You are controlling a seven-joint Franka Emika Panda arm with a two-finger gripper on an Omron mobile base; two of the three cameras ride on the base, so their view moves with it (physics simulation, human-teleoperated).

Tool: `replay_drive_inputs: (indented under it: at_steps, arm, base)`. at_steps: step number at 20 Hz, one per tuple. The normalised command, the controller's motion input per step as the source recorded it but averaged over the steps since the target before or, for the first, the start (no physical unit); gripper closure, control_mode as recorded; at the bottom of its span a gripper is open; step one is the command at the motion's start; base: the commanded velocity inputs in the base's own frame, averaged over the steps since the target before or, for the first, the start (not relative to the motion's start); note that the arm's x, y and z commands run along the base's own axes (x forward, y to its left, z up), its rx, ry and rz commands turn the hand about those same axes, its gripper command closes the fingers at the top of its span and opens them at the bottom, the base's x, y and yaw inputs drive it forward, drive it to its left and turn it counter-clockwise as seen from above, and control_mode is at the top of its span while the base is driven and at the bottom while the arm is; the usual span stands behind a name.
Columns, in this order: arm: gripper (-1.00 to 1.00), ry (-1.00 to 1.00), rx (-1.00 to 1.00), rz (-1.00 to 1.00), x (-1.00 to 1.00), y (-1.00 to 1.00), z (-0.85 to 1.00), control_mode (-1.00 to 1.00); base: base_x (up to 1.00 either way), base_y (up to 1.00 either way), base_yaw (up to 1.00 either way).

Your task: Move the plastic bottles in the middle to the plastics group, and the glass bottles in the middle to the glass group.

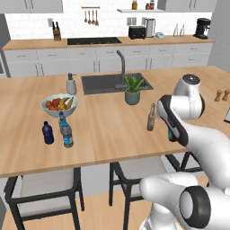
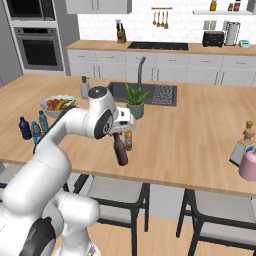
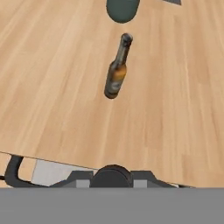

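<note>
Dark bottle: near-black, slim, long-necked; held off the counter, tilted, by the neck.
Amber bottle: pale label; upright on the counter, near the potted plant.
Water bottle: clear greyish, blue band; upright.
Plastics group: navy bottle and pale-blue bottle, upright, just beside the water bottle.

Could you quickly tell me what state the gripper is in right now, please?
Gripper: closed on the dark brown beer-style bottle, lifted clear of the counter and tilted.
</note>
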Motion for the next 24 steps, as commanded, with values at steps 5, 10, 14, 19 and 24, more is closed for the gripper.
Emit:
replay_drive_inputs:
  at_steps: [5,10,14,19,24]
  arm:
    - [1.00,0.09,0.00,0.00,-0.11,-0.85,0.05,-1.00]
    - [1.00,0.10,0.00,-0.03,0.00,-0.82,0.02,-1.00]
    - [1.00,0.13,0.00,-0.10,0.00,-0.83,0.01,-1.00]
    - [1.00,0.03,0.00,-0.08,0.00,-0.83,0.04,-1.00]
    - [1.00,-0.03,0.00,-0.05,0.06,-0.74,0.04,-1.00]
  base:
    - [0.00,0.00,0.00]
    - [0.00,0.00,0.00]
    - [0.00,0.00,0.00]
    - [0.00,0.00,0.00]
    - [0.00,0.00,0.00]
